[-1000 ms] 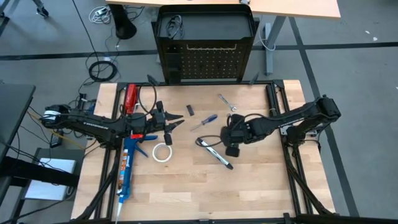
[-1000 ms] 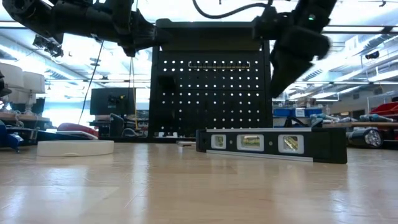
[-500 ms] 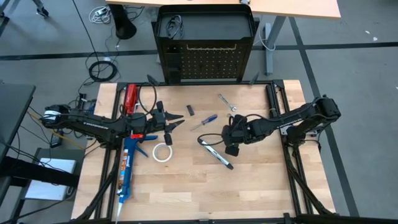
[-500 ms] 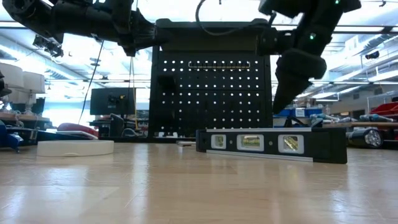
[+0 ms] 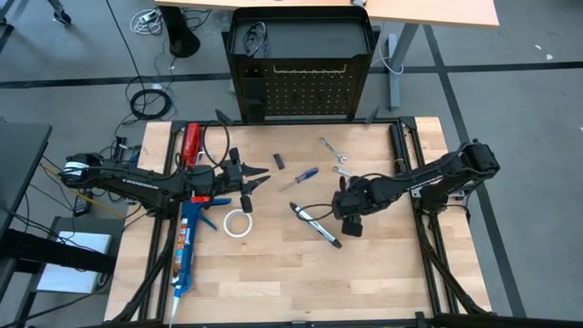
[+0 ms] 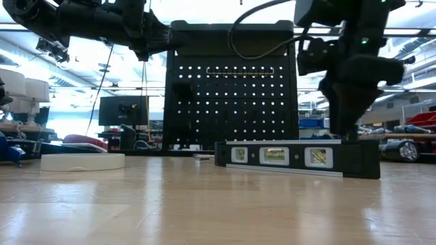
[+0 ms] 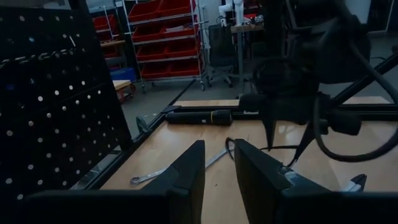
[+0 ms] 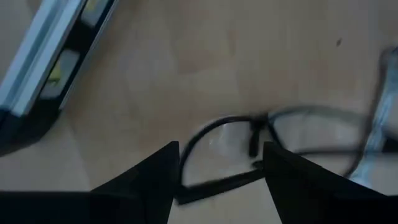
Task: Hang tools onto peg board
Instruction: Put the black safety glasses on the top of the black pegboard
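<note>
Directly under the right end effector (image 8: 217, 180) — its fingers standing open, holding nothing — the safety glasses (image 8: 273, 146) are lying flat on the tabletop (image 5: 273, 273), long axis crosswise to the fingers; farther off, the peg board (image 5: 301, 91) is standing upright.

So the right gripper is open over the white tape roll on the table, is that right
Not quite. The right gripper is open, but over the safety glasses on the table, as the right wrist view shows. The white tape roll lies nearer the left arm.
</note>
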Robot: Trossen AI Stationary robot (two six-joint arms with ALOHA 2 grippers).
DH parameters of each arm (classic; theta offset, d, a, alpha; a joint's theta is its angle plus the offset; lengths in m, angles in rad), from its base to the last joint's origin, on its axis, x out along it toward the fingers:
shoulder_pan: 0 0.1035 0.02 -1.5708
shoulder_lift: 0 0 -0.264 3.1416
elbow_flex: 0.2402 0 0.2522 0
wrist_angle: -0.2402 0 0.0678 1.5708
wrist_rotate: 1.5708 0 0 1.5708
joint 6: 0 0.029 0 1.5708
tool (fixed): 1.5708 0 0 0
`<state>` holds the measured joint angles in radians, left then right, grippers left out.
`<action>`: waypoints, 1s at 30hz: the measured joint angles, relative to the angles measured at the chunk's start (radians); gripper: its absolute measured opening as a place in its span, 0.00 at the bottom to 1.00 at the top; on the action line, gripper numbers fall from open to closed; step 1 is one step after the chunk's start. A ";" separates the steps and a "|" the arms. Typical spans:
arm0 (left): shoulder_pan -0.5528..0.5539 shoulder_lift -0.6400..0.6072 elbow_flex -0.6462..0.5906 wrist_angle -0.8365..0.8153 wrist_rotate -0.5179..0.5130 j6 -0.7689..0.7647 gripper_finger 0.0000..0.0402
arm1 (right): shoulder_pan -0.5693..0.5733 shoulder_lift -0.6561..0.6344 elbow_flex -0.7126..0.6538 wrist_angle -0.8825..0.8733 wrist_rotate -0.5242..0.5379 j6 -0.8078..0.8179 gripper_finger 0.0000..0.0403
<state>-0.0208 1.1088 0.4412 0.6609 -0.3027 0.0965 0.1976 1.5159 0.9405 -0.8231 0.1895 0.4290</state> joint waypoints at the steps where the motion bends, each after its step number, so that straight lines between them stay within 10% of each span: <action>1: 0.000 0.000 0.000 0.000 0.000 0.002 0.23 | 0.008 -0.004 0.000 -0.002 -0.005 0.014 0.58; 9: 0.000 0.000 0.000 0.000 0.000 0.007 0.23 | 0.071 -0.048 0.064 -0.011 0.151 0.124 0.57; 30: -0.001 0.000 0.000 -0.053 -0.045 0.050 0.23 | 0.209 0.116 0.191 -0.322 0.093 -0.171 0.46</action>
<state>-0.0219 1.1088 0.4412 0.6075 -0.3477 0.1467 0.4062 1.6321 1.1311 -1.1452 0.2820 0.2576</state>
